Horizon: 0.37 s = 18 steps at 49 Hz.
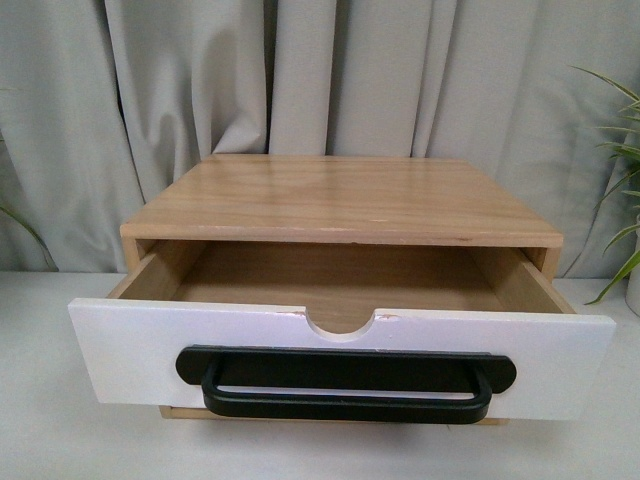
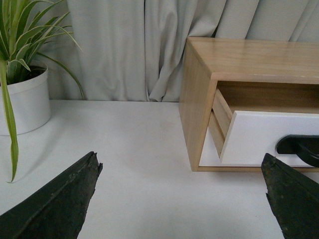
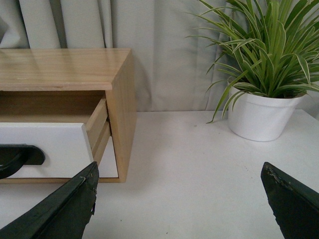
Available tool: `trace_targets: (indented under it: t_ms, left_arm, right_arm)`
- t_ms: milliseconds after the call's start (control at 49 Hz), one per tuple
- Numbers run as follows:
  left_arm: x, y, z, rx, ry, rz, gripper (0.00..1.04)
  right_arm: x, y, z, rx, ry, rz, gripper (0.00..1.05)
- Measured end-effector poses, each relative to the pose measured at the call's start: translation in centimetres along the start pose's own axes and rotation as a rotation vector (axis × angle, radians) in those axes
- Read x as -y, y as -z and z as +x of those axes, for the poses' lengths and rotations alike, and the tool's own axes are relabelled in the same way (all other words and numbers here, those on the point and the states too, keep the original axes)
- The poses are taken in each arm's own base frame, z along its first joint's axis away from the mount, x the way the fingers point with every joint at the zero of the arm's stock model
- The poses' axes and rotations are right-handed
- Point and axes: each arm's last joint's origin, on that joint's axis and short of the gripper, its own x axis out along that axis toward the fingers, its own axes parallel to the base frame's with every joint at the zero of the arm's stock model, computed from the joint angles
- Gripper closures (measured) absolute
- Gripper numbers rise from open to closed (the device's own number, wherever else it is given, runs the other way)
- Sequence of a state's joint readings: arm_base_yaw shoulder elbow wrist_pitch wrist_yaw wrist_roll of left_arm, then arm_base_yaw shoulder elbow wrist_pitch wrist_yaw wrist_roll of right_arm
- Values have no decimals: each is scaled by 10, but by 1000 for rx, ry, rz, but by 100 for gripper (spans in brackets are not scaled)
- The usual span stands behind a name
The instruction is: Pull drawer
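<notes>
The drawer (image 1: 130,350) stood pulled out of the wooden cabinet (image 1: 340,200), its black handle (image 1: 345,385) at six o'clock. The left gripper (image 2: 182,199) and right gripper (image 3: 179,199) both gaped wide, holding nothing.

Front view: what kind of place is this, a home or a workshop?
Probably a staged test tabletop, not a real room: a plain white table, a grey curtain backdrop, one small wooden cabinet and potted plants.

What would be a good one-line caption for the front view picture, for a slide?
The white-fronted drawer with its black bar handle stands pulled open from its light-wood cabinet, showing nothing inside.
</notes>
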<state>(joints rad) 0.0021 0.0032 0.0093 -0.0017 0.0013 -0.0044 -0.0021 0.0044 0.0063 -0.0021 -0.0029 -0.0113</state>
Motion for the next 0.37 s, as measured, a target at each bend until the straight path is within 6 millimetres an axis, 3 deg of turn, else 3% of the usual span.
trace_targets:
  t_ms: [367]
  left_arm:
    - [0,0,0,0,0,0,6]
  right_arm:
    - [0,0,0,0,0,0,9]
